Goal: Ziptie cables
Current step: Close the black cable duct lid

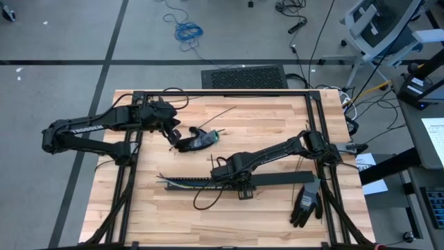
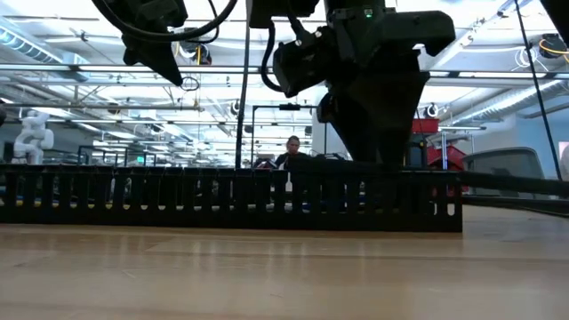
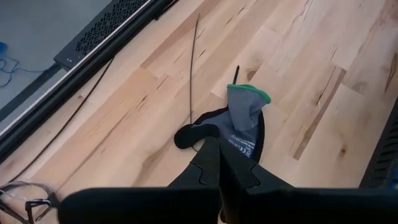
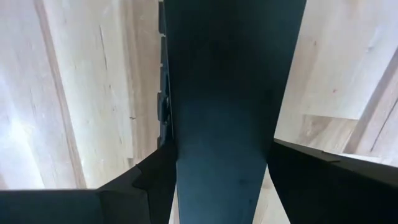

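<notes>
A black slotted duct (image 1: 208, 182) lies along the table's near half. The cables (image 1: 175, 178), thin pale and green wires, run inside it and stick out of its left end. My right gripper (image 1: 227, 173) is over the duct's middle, part open around it. My left gripper (image 1: 175, 136) is shut and hovers left of centre. Its tips are well above a grey-and-black glove with a green cuff (image 3: 244, 118). The glove lies flat on the wood. A thin black strip (image 3: 193, 68) lies beyond it. My right gripper holds the black duct (image 4: 230, 106) near its middle, one finger (image 4: 146, 183) on each long side. It comes from above and lies across the duct. The duct's slotted wall (image 4: 163, 93) shows beside one finger. The duct rests on the table (image 2: 267, 200).
A second black glove (image 1: 305, 203) lies near the table's right near corner. My right gripper's own black cable loop (image 1: 205, 201) hangs in front of the duct. A black frame (image 1: 222, 93) rims the table. A person (image 2: 292, 153) sits far behind in the room.
</notes>
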Available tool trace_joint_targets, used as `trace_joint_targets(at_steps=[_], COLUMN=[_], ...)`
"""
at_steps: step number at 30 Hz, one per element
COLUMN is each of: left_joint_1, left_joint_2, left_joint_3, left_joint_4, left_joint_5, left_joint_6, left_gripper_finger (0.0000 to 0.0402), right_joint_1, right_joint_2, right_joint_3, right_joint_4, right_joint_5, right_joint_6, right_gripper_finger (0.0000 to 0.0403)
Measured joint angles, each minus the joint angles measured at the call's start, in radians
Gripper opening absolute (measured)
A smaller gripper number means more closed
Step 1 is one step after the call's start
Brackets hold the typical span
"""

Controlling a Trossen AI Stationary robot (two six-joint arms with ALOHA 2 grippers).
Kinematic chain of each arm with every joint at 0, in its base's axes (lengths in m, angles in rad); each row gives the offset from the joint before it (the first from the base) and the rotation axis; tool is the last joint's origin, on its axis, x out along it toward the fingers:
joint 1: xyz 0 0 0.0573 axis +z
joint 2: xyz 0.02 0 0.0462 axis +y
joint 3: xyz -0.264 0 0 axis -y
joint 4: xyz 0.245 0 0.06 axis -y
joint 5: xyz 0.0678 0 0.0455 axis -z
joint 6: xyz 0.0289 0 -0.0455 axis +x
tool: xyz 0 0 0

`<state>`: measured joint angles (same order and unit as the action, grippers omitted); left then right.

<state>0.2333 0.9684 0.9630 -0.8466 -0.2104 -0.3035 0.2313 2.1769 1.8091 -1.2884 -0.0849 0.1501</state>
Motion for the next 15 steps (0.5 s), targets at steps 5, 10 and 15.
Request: trace_joint_targets(at_steps=[5, 10, 15], left_joint_1=[0.0, -0.009, -0.092], left_joint_2=[0.0, 0.0, 0.0], left_joint_3=[0.0, -0.009, -0.084], left_joint_4=[0.0, 0.012, -0.024], left_joint_5=[0.0, 0.025, 0.189], left_joint_6=[-0.005, -0.006, 0.047], left_gripper_finger=[0.0, 0.0, 0.0], right_joint_1=[-0.007, -0.016, -0.016], right_joint_2=[-0.007, -0.012, -0.012], right_joint_3=[0.0, 0.025, 0.088], right_joint_4=[-0.045, -0.09, -0.093], right_joint_5=[-0.025, -0.051, -0.039], right_joint_6=[0.012, 0.014, 0.016], right_gripper_finger=[0.0197, 0.0197, 0.0197])
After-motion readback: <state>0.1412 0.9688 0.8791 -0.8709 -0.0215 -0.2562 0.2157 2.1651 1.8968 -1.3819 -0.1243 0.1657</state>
